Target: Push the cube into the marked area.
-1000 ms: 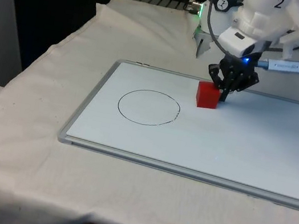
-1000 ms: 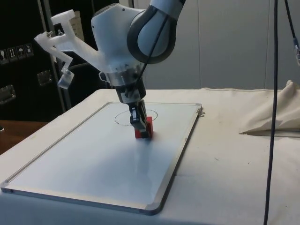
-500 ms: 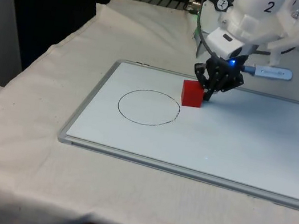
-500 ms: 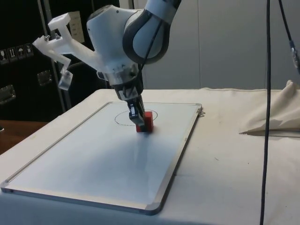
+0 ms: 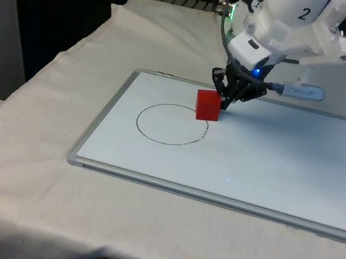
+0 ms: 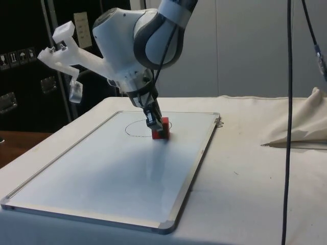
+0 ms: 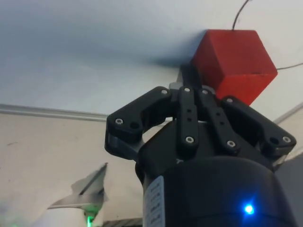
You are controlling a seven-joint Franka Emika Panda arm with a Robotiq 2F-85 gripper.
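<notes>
Red cube [image 5: 209, 105] sits flat on the whiteboard [image 5: 273, 167], on the line of the drawn circle [image 5: 171, 124] at about 2 o'clock of the ring in the front view. All edges look equal, so no long axis; one corner is turned toward the pincer [image 5: 227, 100]. Cube faces show no writing. Pincer fingers pressed together, tips against the cube's side, nothing gripped. Arm reaches down from above, wrist tilted toward the cube. Board lies on the cloth-covered bench [image 5: 29, 144].

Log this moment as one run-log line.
phase: pushing | gripper: shut, against red cube | cube: on drawn circle's edge, not inside | surface: whiteboard
</notes>
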